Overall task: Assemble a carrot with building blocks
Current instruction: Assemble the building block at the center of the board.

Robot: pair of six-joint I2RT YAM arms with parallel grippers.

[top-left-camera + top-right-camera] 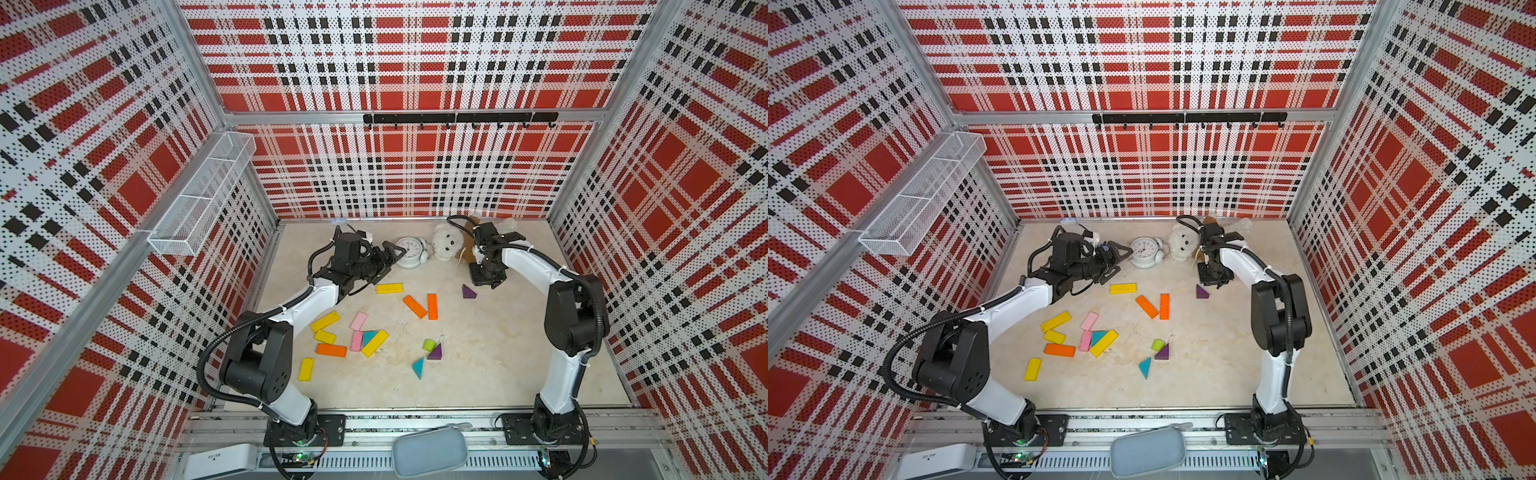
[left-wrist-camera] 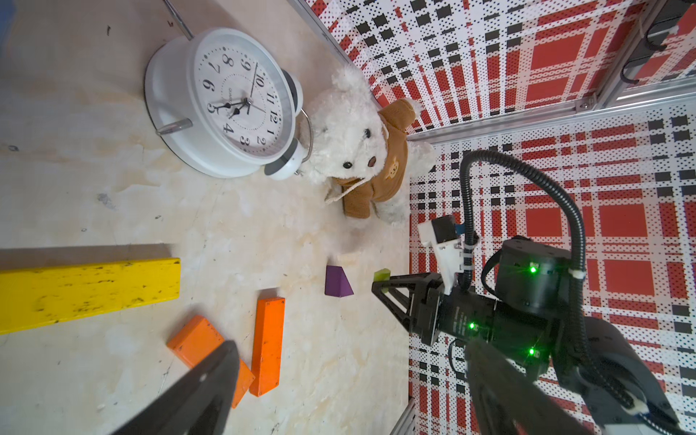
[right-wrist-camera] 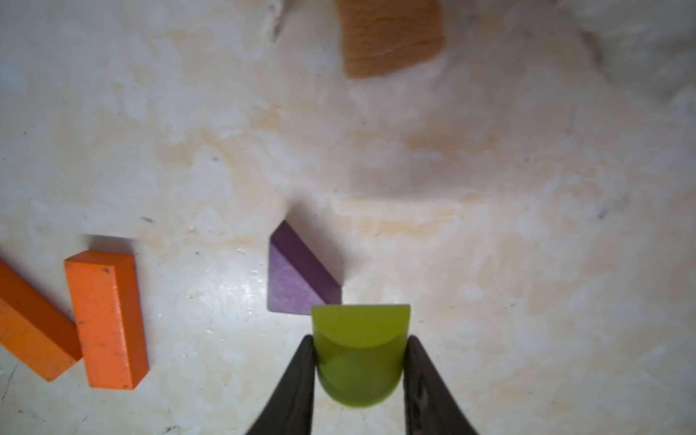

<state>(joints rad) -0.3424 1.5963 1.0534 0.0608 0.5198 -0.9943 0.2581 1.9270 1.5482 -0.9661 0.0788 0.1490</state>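
Note:
My right gripper (image 3: 360, 339) is shut on a lime-green rounded stub (image 3: 360, 350) and holds it just above the table beside a purple triangle (image 3: 297, 278). In both top views this gripper (image 1: 488, 282) points down at the back right. My left gripper (image 2: 350, 350) is open with nothing between its fingers. It hovers by a yellow bar (image 1: 389, 288) and two orange bars (image 1: 432, 306). More building blocks lie scattered at centre left: yellow (image 1: 325, 321), pink (image 1: 358, 321) and orange (image 1: 331, 350) bars. Nearer the front are a second lime stub (image 1: 429, 344) and a teal triangle (image 1: 418, 367).
A white alarm clock (image 1: 409, 251) and a teddy bear (image 1: 444, 245) stand at the back between the two grippers. A wire basket (image 1: 199, 199) hangs on the left wall and a hook rail (image 1: 457, 118) on the back wall. A grey pouch (image 1: 430, 451) lies on the front rail.

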